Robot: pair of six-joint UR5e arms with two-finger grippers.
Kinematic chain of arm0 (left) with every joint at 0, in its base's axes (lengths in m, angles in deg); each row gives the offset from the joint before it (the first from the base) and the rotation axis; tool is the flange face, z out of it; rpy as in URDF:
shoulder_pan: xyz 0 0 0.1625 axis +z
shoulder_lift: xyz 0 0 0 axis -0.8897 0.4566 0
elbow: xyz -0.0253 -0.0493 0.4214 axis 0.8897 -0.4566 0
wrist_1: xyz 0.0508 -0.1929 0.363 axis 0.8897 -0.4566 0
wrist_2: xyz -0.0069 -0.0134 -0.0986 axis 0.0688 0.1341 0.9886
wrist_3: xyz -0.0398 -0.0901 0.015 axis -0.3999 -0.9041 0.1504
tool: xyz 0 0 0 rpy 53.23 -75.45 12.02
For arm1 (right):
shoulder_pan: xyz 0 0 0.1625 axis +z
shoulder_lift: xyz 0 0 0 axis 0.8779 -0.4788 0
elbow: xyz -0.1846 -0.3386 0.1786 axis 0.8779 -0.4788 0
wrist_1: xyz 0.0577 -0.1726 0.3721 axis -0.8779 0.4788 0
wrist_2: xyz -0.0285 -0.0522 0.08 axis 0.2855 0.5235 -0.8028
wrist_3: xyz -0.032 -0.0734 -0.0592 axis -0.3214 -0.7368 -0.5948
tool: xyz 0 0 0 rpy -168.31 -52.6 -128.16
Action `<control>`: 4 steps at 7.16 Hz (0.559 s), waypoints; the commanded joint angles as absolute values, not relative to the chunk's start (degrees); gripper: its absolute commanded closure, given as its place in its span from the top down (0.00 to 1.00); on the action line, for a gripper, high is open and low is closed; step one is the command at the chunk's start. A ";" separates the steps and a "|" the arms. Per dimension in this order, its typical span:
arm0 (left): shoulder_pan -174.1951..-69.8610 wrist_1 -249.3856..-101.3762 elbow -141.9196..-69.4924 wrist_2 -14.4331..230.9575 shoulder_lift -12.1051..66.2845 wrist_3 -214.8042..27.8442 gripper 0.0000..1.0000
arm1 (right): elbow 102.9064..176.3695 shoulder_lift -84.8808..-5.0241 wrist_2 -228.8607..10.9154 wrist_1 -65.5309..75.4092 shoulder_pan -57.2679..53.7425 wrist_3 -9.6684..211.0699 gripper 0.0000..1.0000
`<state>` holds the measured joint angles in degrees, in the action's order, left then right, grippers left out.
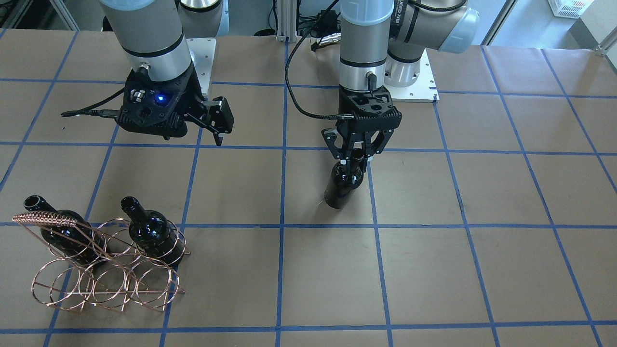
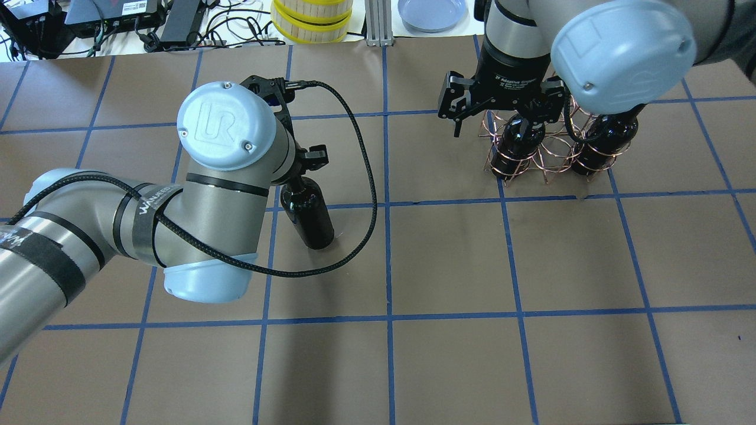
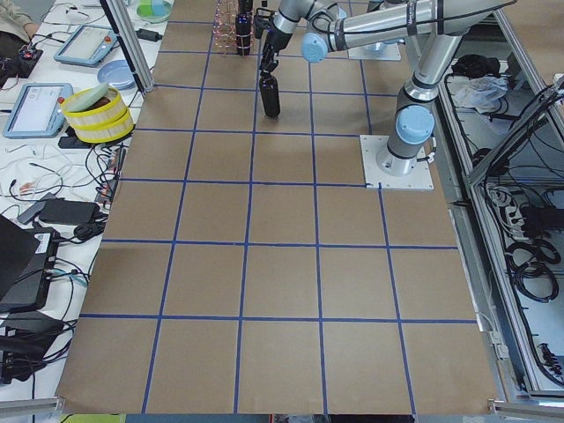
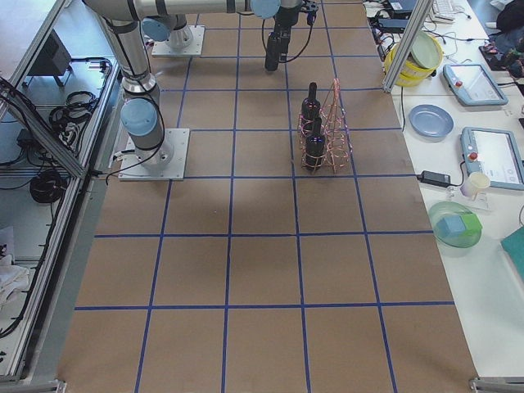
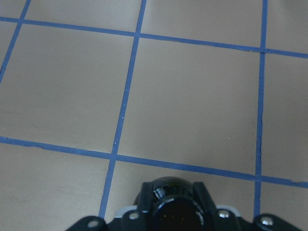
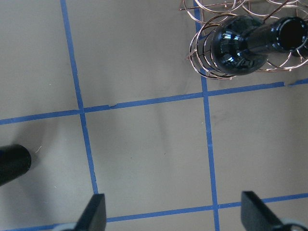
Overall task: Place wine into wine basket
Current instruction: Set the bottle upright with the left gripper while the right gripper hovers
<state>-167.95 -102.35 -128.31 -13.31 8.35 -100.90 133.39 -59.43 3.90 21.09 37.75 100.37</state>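
Rings of copper wire make up the wine basket [image 1: 103,274], which stands nearest the front camera, with two dark bottles [image 1: 67,231] [image 1: 154,236] standing neck-up in one row. Farther in and well apart from the basket, the wine [image 1: 342,185] is held at a tilt near mid-table. Its long axis is slanted, with the base lowest and the neck pointing up at an angle. The left gripper [image 1: 353,156] comes down from above and pinches that neck between its fingers. The right gripper [image 6: 175,211] hangs above the table near the basket, fingers spread wide. The table [image 1: 434,270] is covered in brown paper marked into squares by blue tape. Beyond its far edge are cables, a yellow-banded stack [image 2: 310,18] and a blue plate [image 2: 431,12].
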 commanded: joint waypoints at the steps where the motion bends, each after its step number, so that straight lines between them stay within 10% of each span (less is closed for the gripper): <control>1: -167.86 -102.17 -128.03 -13.38 9.07 -100.90 0.04 | 133.39 -59.34 3.96 21.18 37.75 100.37 1.00; 4: -167.86 -101.82 -128.11 -13.38 9.43 -101.25 0.05 | 133.39 -59.34 3.96 21.09 37.75 100.37 1.00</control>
<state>-167.87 -101.81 -128.05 -13.38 9.29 -101.05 133.39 -59.35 3.94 21.10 37.75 100.37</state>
